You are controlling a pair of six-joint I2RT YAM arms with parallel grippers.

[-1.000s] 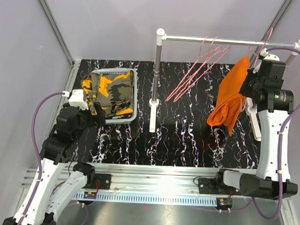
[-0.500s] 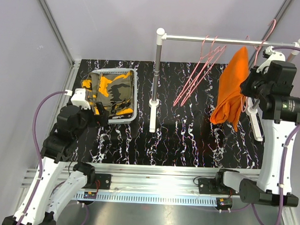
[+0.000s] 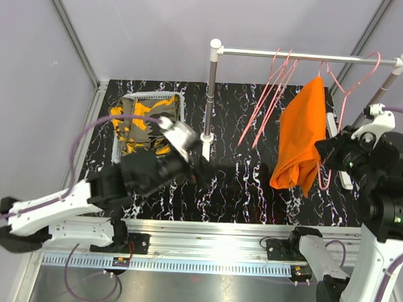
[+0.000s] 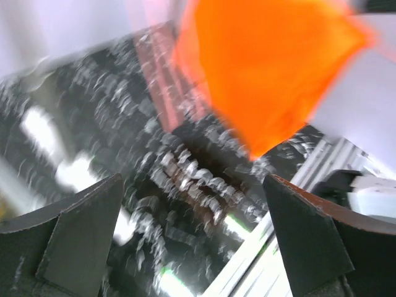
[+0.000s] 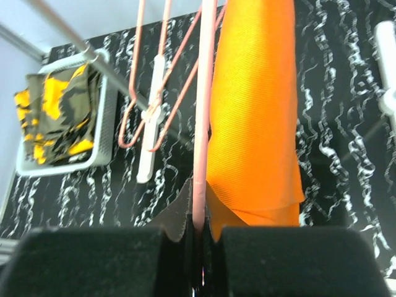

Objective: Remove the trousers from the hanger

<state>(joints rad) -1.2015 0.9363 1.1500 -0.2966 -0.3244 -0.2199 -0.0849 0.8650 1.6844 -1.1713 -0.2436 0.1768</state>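
Two pincers have to work together here, as I judge it. The right one should hold the hanger steady. The left one should close on the low hanging fold of cloth, taking a full bite of fabric and none of the pink wire. A pull along the bar, away from the right grip, should slide the cloth off. A pull straight down risks dragging the hanger out of the fingers.

The right pincer (image 5: pixel 199 238) is clenched on a thin rod of the pink hanger (image 5: pixel 204 124), which is pinched between its fingers in the right wrist view. The orange trousers (image 5: pixel 257 111) drape over that hanger just beside the grip, folded and hanging free above the desk (image 3: pixel 240 186).

The left pincer (image 4: pixel 195 238) is released, its jaws spread wide, holding and touching nothing. Its own view is blurred, but the orange cloth shows in the upper right, beyond the fingers.

I cannot tell whether the hanger's hook sits on the rail (image 3: pixel 292 55). Farther out, spare hangers (image 3: pixel 271 94) hang from that rail. The camouflage trousers (image 3: pixel 146 122) lie in the basket (image 3: pixel 180 100) at the far left.
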